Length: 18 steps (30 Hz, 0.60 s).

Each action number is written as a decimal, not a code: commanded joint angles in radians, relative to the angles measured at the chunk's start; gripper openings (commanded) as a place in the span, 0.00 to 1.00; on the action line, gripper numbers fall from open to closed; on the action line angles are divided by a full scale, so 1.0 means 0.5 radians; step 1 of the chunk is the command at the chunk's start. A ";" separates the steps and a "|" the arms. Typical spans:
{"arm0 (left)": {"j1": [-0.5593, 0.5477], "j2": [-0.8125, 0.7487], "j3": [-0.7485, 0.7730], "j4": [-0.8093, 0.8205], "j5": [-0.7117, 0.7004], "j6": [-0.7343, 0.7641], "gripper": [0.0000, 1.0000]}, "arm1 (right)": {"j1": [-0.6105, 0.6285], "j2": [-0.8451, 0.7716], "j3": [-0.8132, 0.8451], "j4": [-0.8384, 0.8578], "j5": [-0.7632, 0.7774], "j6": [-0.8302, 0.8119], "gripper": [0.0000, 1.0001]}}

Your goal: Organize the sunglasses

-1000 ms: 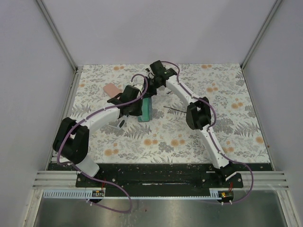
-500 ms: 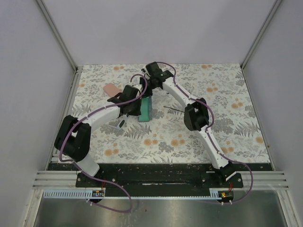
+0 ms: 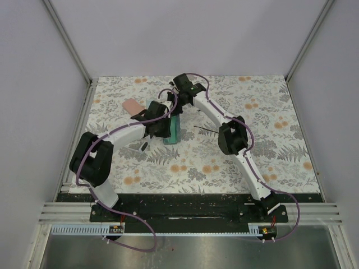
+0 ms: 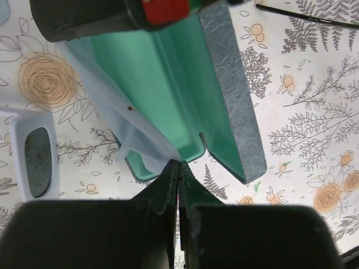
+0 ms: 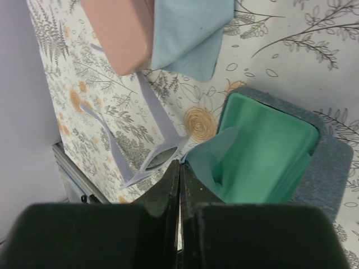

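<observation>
The whitish-framed sunglasses [image 4: 36,150] lie unfolded on the floral table left of the open case; they also show in the right wrist view [image 5: 150,152]. The thin black sunglasses [image 3: 207,130] lie to the right of the case, and an arm of them shows in the left wrist view [image 4: 307,15]. My left gripper [image 4: 178,163] is shut on one corner of a light blue cloth [image 4: 112,95]. My right gripper [image 5: 179,162] is shut on another corner of that cloth [image 5: 216,154]. The cloth hangs between them over the case's green inside.
The grey-blue case [image 3: 173,130] lies open, its green tray [image 4: 168,84] and its lid [image 4: 235,95] side by side. A pink case [image 5: 118,33] lies at the back left with a second blue cloth [image 5: 190,33] beside it. The table ends at a wall on the left.
The right gripper has shifted a little left and nearer over the case's far end. The left arm's elbow has swung slightly right. Both stay shut on the cloth.
</observation>
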 commanded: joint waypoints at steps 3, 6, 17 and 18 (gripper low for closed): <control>0.004 0.055 0.088 0.152 0.175 -0.034 0.00 | -0.010 -0.038 0.019 -0.133 0.194 -0.106 0.00; 0.003 0.092 0.103 0.161 0.194 -0.034 0.00 | -0.013 -0.047 0.007 -0.167 0.264 -0.128 0.00; -0.018 0.175 0.110 0.253 0.231 -0.064 0.27 | -0.010 -0.103 0.001 -0.176 0.366 -0.131 0.38; -0.015 0.151 0.110 0.259 0.234 -0.067 0.29 | -0.010 -0.115 0.004 -0.176 0.366 -0.128 0.40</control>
